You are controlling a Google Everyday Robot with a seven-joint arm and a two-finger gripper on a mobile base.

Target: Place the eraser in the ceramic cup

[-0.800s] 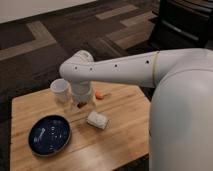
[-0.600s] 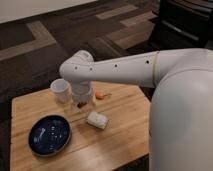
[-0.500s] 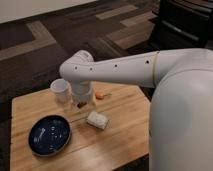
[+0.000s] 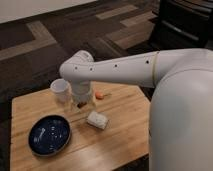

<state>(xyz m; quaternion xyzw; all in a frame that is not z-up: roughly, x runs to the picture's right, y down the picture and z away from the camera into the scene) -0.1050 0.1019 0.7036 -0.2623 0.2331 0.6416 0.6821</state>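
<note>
Waiting step, I judge: gripper [image 4: 81,103], jaws apart, hangs well over the counter [image 4: 125,125] at the ceramic cup's [image 4: 60,90] three o'clock; eraser in plain view, in front of it. Next: stay still, jaws apart.

Smooth white arm [image 4: 125,70], seemingly dark-dotted

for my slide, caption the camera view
Gripper raised near the white cup on a wooden table, blue plate nearby
</note>
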